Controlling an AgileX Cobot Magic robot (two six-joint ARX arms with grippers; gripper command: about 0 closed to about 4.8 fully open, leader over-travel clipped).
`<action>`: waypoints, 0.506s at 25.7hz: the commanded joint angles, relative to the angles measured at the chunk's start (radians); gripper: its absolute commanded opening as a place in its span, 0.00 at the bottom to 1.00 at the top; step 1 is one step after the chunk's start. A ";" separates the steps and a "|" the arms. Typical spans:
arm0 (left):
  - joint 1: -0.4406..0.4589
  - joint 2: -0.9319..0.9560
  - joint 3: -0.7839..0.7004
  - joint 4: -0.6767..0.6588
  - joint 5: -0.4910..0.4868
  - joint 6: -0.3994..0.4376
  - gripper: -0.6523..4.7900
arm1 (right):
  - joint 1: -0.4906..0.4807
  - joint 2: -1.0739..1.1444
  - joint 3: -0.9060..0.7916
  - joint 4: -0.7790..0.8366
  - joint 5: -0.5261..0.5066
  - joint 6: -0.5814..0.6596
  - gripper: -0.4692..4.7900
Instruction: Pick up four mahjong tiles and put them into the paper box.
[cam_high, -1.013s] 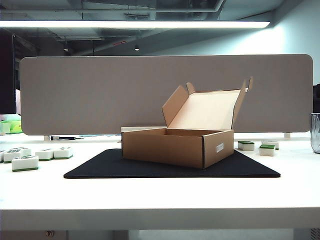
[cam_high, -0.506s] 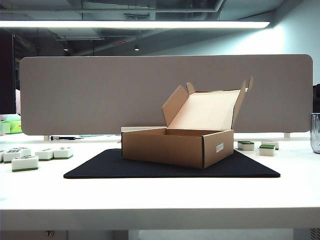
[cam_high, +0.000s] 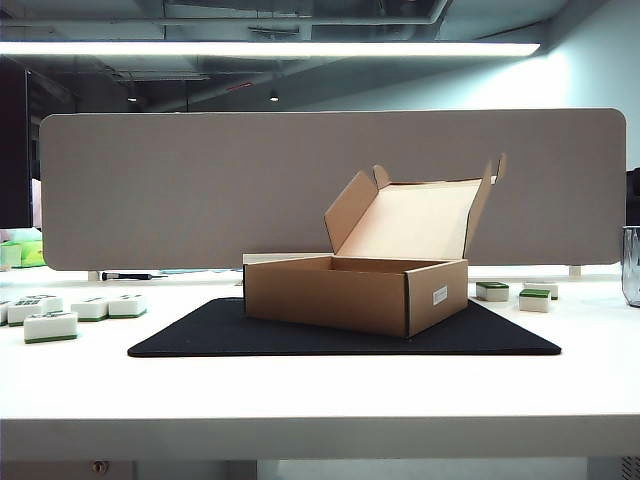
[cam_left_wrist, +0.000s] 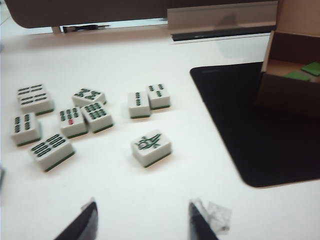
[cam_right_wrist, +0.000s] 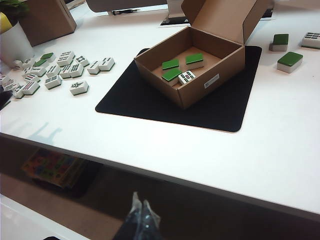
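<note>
On the left of the white worktop (cam_high: 320, 400) lies a loose cluster of spare tiles (cam_high: 50, 326), faces up and green layers down. The left claw (cam_left_wrist: 142, 222) hangs above the worktop near this cluster, its two fingers (cam_left_wrist: 82, 225) spread apart with nothing between them; the closest piece to it is a lone bird-marked tile (cam_left_wrist: 151, 147).

In the middle a black mat (cam_high: 340, 340) carries the paper box (cam_high: 355, 293), whose lid stands open at the back, pale side forward, with a small white label (cam_high: 439, 295) on its side wall. The right wrist view shows the four mahjong tiles (cam_right_wrist: 181, 67) lying inside on the box floor, three green side up and one face up, close together.

To the right of the mat a few more tiles (cam_high: 533, 299) sit on the worktop. The right claw (cam_right_wrist: 139, 212) hangs off the front edge of the worktop, well apart from the box, its fingertips pressed together and holding nothing.
</note>
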 joint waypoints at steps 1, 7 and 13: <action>0.073 -0.054 -0.048 0.021 -0.003 -0.057 0.53 | 0.000 -0.012 0.002 0.013 -0.002 -0.002 0.09; 0.099 -0.103 -0.108 0.020 -0.022 -0.078 0.53 | 0.000 -0.012 0.002 0.013 -0.002 -0.002 0.09; 0.099 -0.103 -0.108 0.019 -0.042 -0.082 0.53 | 0.000 -0.012 0.002 0.013 -0.002 -0.002 0.09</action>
